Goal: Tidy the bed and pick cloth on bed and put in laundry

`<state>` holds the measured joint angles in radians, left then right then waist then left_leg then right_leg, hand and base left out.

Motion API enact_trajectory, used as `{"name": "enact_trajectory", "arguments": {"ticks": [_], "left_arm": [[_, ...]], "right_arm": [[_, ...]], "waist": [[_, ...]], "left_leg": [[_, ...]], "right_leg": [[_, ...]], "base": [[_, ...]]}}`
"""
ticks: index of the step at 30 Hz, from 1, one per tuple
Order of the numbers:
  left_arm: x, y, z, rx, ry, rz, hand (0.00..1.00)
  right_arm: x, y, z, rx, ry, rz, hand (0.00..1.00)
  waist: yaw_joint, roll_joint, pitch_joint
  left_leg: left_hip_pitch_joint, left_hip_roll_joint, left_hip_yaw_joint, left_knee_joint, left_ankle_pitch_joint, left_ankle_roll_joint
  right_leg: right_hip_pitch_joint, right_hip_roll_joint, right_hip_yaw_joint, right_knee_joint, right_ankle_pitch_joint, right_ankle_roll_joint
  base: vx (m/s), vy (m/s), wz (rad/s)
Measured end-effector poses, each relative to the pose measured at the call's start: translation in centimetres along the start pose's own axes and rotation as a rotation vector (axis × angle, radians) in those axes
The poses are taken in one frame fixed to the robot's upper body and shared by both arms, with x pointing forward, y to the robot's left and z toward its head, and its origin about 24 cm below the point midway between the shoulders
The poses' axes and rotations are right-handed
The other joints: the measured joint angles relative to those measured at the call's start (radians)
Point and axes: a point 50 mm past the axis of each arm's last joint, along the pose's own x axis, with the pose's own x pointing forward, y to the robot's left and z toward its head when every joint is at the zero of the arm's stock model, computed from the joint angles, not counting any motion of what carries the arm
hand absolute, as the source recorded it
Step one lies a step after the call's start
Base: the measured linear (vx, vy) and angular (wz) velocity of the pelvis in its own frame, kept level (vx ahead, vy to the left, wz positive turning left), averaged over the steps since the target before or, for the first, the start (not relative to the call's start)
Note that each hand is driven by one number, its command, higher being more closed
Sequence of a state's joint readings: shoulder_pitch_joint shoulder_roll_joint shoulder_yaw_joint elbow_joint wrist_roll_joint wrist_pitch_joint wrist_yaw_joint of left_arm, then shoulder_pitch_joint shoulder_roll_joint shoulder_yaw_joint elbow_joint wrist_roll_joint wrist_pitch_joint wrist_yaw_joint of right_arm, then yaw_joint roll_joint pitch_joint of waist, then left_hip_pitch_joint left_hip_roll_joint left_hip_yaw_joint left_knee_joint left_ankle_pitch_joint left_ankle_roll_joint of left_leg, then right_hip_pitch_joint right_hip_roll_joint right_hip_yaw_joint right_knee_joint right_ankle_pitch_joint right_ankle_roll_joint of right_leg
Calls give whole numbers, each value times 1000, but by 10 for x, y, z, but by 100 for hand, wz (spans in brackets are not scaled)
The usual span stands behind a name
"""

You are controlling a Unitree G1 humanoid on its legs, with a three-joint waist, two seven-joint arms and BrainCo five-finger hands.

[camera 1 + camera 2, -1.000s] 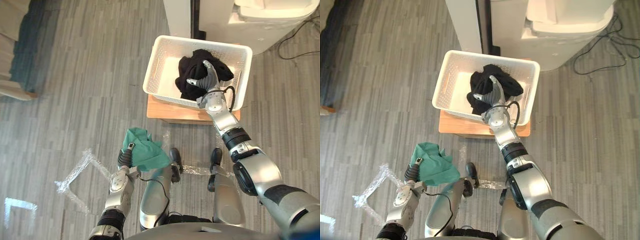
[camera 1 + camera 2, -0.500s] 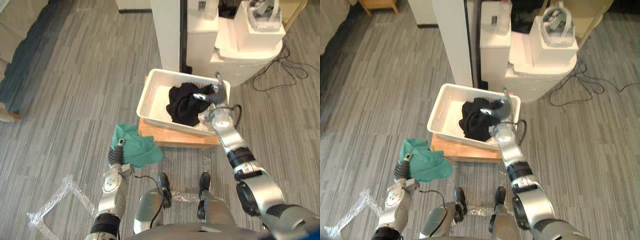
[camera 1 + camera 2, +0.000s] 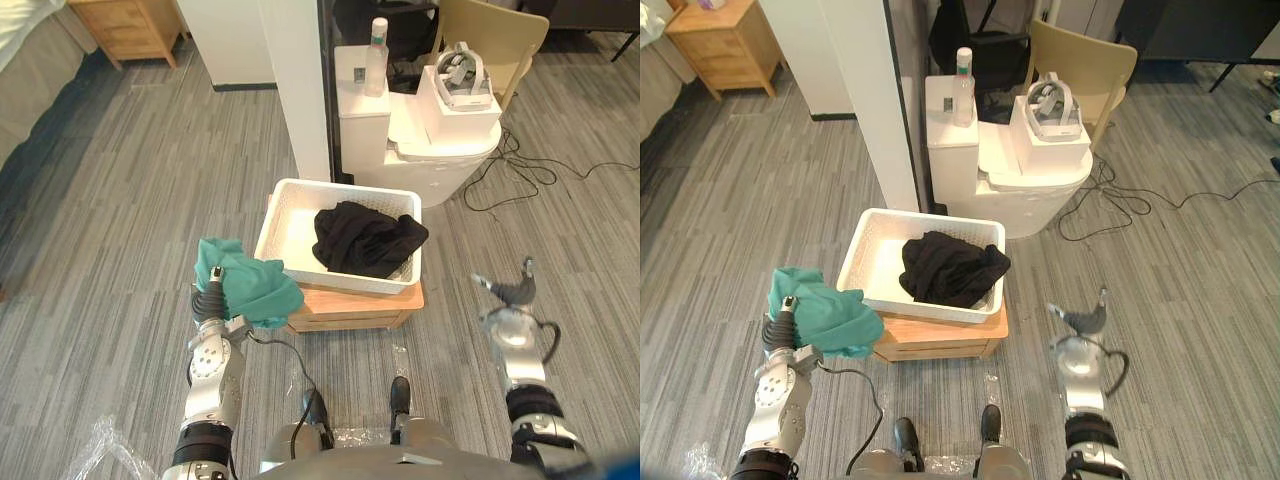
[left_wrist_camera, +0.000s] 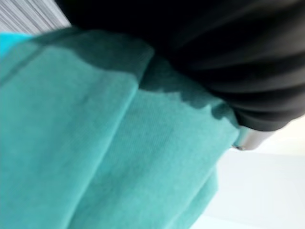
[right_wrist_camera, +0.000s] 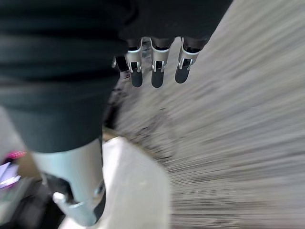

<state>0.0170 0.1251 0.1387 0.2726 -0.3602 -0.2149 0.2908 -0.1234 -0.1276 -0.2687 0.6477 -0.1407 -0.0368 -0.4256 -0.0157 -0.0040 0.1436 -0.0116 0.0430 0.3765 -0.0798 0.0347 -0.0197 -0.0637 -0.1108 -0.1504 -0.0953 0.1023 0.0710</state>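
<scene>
Left hand (image 3: pixel 207 301) carried teal cloth (image 3: pixel 252 286) beside white basket (image 3: pixel 295 225), centre-left, ready for drop; grip visible, closed on the cloth. Right hand (image 3: pixel 513 293) spread, empty, lower right.

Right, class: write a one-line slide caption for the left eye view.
Left hand carries a green cloth beside the white basket holding a black garment; right hand open above the floor.

Readable text: none in any view.
Bottle (image 3: pixel 963 72): carries a label, too small to read.
</scene>
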Motion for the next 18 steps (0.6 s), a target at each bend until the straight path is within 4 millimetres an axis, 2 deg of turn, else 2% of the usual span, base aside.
{"name": "enact_trajectory", "arguments": {"ticks": [3,4,7,9,11,14,18], "left_arm": [[0,-2,7,-10,-37,-4,100],[0,-1,8,-1,-44,8,100],[1,1,15,5,-76,31,100],[2,0,28,-14,-138,34,100],[3,3,34,-20,-168,47,100],[7,8,40,6,-197,83,100],[10,5,46,30,-226,72,100]], "right_arm": [[-11,-2,-35,-48,116,14,0],[-16,-2,-48,-66,163,23,0],[-28,-3,-74,-80,270,30,0],[-44,-7,-104,-111,395,40,0],[-57,-11,-124,-135,478,52,0],[-72,-18,-143,-153,559,67,0],[-86,-23,-158,-143,639,68,0]], "waist": [[-9,3,-12],[-20,4,-20],[-27,3,-31],[-29,3,-32],[-29,6,-37],[-45,15,-56],[-50,15,-56]], "left_leg": [[10,-5,1,-17,7,-2],[10,-6,2,-17,7,-2],[13,-6,2,-17,6,-2],[20,-6,3,-17,5,-3],[32,-6,4,-18,2,-4],[33,-8,4,-20,-1,-4],[41,-8,4,-22,-1,-4]], "right_leg": [[2,-1,1,-2,-1,1],[2,-2,1,-4,-1,1],[4,-3,2,-4,-2,3],[11,-3,2,-4,-1,1],[23,-3,2,-1,-2,3],[24,-5,2,-1,-4,5],[33,-4,4,-2,-4,5]], "base": [[0,0,0],[0,0,0],[0,0,0],[0,0,0],[0,0,0],[0,0,0],[0,0,0]]}}
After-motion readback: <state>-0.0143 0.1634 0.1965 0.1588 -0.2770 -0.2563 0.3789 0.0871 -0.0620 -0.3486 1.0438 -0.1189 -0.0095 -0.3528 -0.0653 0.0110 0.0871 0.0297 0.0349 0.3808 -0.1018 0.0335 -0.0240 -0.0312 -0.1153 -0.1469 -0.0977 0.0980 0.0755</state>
